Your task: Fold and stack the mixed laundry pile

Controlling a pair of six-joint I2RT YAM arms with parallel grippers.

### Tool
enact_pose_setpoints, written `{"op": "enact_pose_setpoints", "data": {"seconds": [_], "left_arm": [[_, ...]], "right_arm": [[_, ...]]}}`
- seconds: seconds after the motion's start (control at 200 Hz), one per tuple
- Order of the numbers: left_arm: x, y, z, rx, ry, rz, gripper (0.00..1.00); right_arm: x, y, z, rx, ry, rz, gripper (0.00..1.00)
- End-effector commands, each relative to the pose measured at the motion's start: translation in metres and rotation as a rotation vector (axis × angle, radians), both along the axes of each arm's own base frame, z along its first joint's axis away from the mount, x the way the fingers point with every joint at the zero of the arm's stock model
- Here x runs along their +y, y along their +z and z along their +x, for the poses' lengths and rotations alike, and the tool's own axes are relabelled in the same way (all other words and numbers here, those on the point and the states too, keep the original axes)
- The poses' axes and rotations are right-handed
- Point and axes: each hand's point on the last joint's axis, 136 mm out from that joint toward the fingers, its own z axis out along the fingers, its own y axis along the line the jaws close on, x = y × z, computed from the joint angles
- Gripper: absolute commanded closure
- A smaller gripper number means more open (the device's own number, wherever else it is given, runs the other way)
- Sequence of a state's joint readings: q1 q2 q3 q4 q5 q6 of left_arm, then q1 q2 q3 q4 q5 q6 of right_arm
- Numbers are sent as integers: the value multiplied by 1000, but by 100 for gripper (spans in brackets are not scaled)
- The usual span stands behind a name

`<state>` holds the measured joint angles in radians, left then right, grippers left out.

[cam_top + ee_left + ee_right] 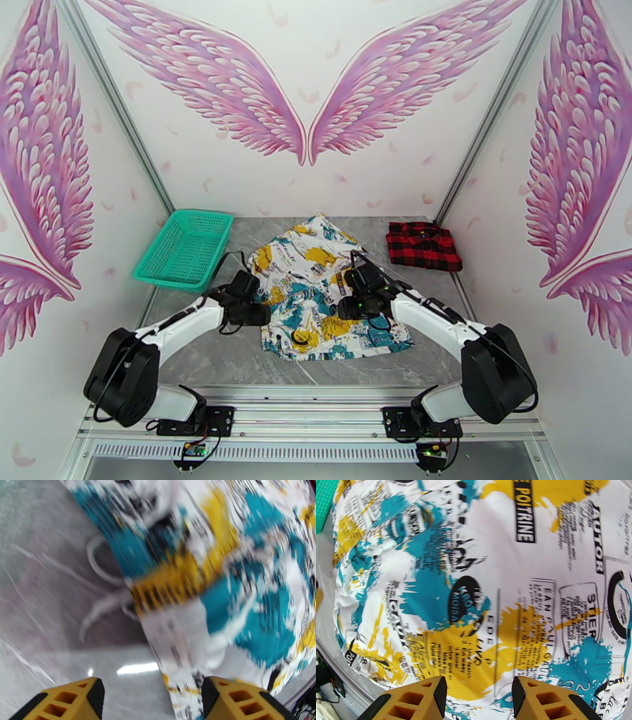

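Note:
The white garment [324, 292] with yellow, teal and black print lies spread flat in the middle of the grey table. At the back right rests the red-and-black plaid garment [423, 245], folded into a rectangle. My left gripper [257, 304] hovers at the white garment's left edge. In the blurred left wrist view it [152, 699] is open, the white garment's [221, 578] edge running down between the yellow fingertips [71, 701]. My right gripper [347, 296] is over the cloth's middle right. It [478, 701] stands open above the printed cloth [482, 590], holding nothing.
A teal mesh basket [183, 246] stands at the back left corner of the table. A white cord [102, 602] trails from the garment onto the bare grey tabletop [47, 578]. Winged walls close in the back and both sides.

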<state>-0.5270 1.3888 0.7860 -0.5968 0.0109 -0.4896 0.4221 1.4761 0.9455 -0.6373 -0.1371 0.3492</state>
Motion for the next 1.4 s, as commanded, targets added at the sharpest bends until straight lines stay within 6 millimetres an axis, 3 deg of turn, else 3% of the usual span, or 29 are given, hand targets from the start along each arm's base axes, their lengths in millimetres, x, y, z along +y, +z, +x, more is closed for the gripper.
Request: {"op": "enact_pose_setpoints", "data": {"seconds": [0.0, 0.09, 0.235, 0.32, 0.41, 0.57, 0.685, 0.924, 1.174, 1.394], "left_arm": [[-1, -13, -25, 33, 54, 17, 30], [4, -25, -41, 48, 56, 126, 30], [8, -37, -61, 93, 45, 253, 30], [15, -40, -72, 116, 42, 304, 30], [16, -36, -77, 112, 45, 303, 30], [7, 1, -73, 28, 65, 183, 18], [0, 18, -78, 9, 87, 47, 16], [-15, -10, -104, 94, 122, -150, 24], [-29, -23, -101, 114, 106, -185, 26], [-35, -33, -99, 131, 106, -169, 28]], "right_arm": [[-28, -17, -2, 92, -127, -15, 53], [-52, -38, -10, 161, -209, -42, 55], [-85, -69, -41, 254, -317, -114, 58], [-104, -66, -53, 241, -370, -168, 57], [-119, -48, -59, 193, -425, -180, 55], [-128, -9, -63, 120, -515, -105, 51], [-137, -8, -74, 169, -668, 15, 51], [-161, -26, -76, 219, -860, 147, 54], [-170, -36, -69, 233, -857, 108, 56], [-176, -49, -80, 248, -884, 58, 59]]}}
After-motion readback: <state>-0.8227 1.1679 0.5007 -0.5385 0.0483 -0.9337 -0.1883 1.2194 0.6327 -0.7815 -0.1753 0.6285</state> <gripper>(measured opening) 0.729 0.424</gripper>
